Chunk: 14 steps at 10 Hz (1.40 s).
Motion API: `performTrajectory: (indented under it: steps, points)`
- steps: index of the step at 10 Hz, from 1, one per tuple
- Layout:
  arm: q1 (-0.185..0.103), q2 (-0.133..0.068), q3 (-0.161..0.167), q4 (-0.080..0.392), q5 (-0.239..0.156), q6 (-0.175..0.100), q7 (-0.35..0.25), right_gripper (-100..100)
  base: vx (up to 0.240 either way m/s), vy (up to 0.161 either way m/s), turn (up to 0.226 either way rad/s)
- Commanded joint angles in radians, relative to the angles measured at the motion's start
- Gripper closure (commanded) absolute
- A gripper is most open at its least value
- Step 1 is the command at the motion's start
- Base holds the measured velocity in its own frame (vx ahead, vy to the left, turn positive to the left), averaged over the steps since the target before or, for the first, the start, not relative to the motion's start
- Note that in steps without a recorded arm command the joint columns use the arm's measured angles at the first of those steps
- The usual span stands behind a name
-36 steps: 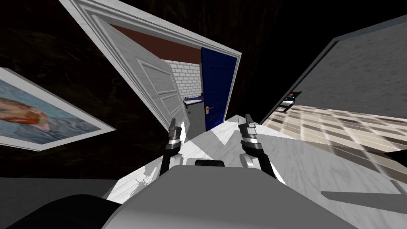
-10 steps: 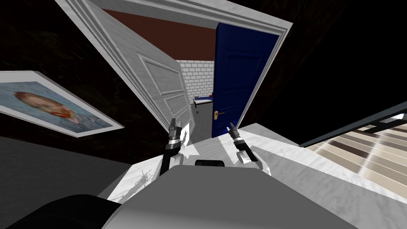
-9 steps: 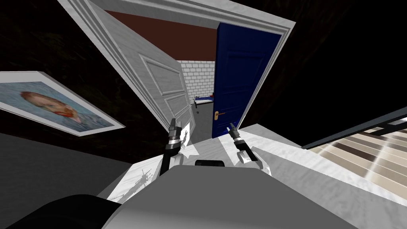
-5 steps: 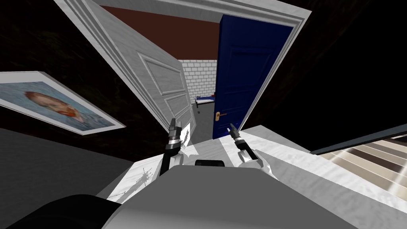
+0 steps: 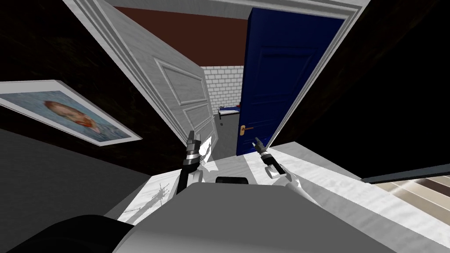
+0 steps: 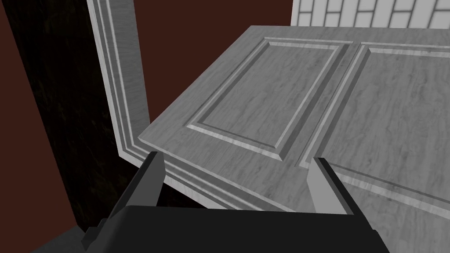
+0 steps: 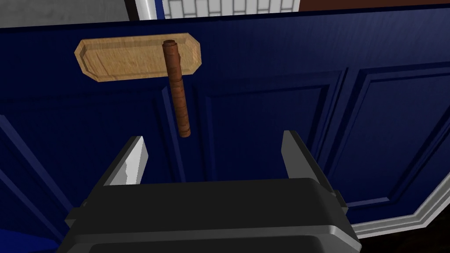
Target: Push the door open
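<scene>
Right now the blue door (image 5: 281,74) stands on the right side of the white door frame (image 5: 350,26), partly open. The right gripper (image 7: 213,142) points at it, close to the brown handle (image 7: 176,88) on its tan plate (image 7: 123,57). Its two fingers are spread apart and hold nothing. The left gripper (image 6: 235,160) faces the white door (image 6: 307,101), which is swung open, and its fingers are spread too. Between the doors a white brick wall (image 5: 224,85) shows. A framed painting (image 5: 70,112) hangs off to the left.

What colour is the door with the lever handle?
The door is dark blue, with a brown lever handle; the right wrist view shows it best.
</scene>
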Motion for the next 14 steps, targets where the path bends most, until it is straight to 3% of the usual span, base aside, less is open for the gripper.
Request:
performTrajectory:
  steps: [1,9,11,14]
  points:
    - [-0.015,-0.019,0.007,0.034,-0.010,0.000,-0.015,-100,0.098,-0.048,0.077]
    - [-0.090,-0.106,0.041,0.197,-0.056,-0.010,-0.082,-100,0.100,-0.046,0.080]
    - [-0.086,-0.104,0.039,0.188,-0.055,-0.005,-0.079,-100,0.054,-0.032,0.017]
    - [-0.109,-0.086,0.026,0.216,-0.051,0.003,-0.075,-100,0.166,0.003,0.055]
